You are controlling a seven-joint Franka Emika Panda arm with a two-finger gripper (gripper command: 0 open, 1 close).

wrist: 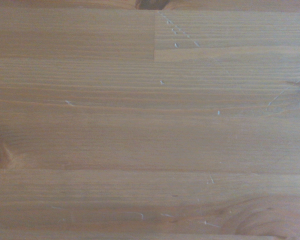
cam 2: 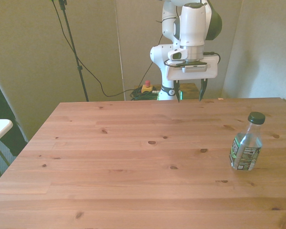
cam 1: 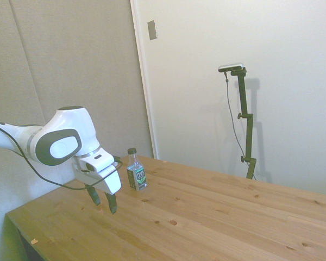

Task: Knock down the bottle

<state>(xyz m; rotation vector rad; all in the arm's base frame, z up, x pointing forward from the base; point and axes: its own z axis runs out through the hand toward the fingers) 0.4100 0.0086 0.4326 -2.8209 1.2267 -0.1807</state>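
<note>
Front view: bottle (cam 2: 247,142) upright at 4 o'clock on tabletop (cam 2: 133,157). Jaws apart, empty; sweep gripper (cam 2: 189,92) sideways against its upper half.

A: Side view's bright and washed out; soft shadows fall on the pale wall (cam 1: 271,109).
B: Front view's dimmer and warmer. Wrist view is soft, wood grain on the surface (wrist: 150,130) slightly blurred.
</note>
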